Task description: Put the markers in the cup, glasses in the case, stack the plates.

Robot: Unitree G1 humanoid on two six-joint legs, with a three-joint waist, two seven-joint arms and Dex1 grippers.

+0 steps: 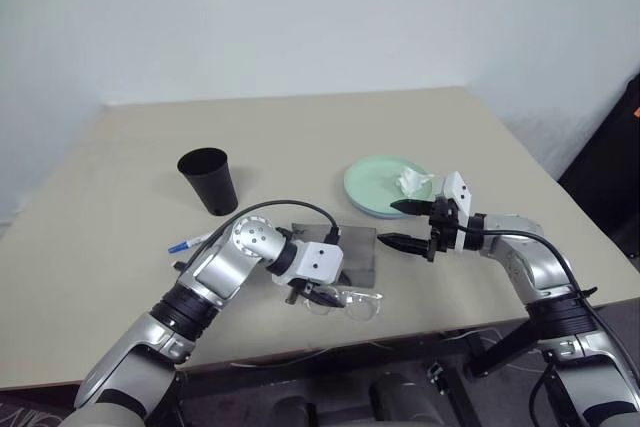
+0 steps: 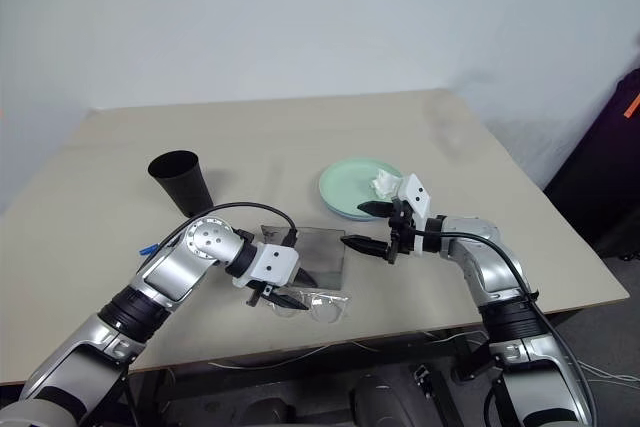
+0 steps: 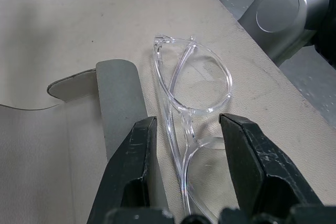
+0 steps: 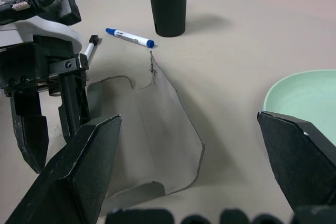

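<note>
**Glasses at the case edge: grip to be settled before the lift**

The glasses (image 3: 190, 100) are seen lying flat on the table (image 1: 120, 157), just beside the near edge of the grey case (image 1: 350, 247), which lies open with its flap raised. The left gripper (image 3: 185, 145) is set over them, fingers partly open, one black finger on each side of the clear frame near the bridge; no contact with the frame can be made out, so nothing is judged held. The right gripper (image 1: 404, 224) is held wide open and empty, above the table between the case and the mint green plate (image 1: 375, 187), on which a white paper wad (image 1: 411, 183) rests.

The black cup (image 1: 209, 180) stands upright well apart to the left; the blue-capped marker (image 4: 129, 38) and the dark marker (image 4: 90, 49) lie on the table between cup and case, not yet in the cup.

Advice for the step in hand:
- The fingers are best centred on the bridge, so the frame is not twisted when closed on.
- A gentle close is called for; thin clear plastic is judged slippery and easily flexed.
- A low lift and short carry into the case should suffice.
- The raised flap may need steadying by the right gripper.
</note>
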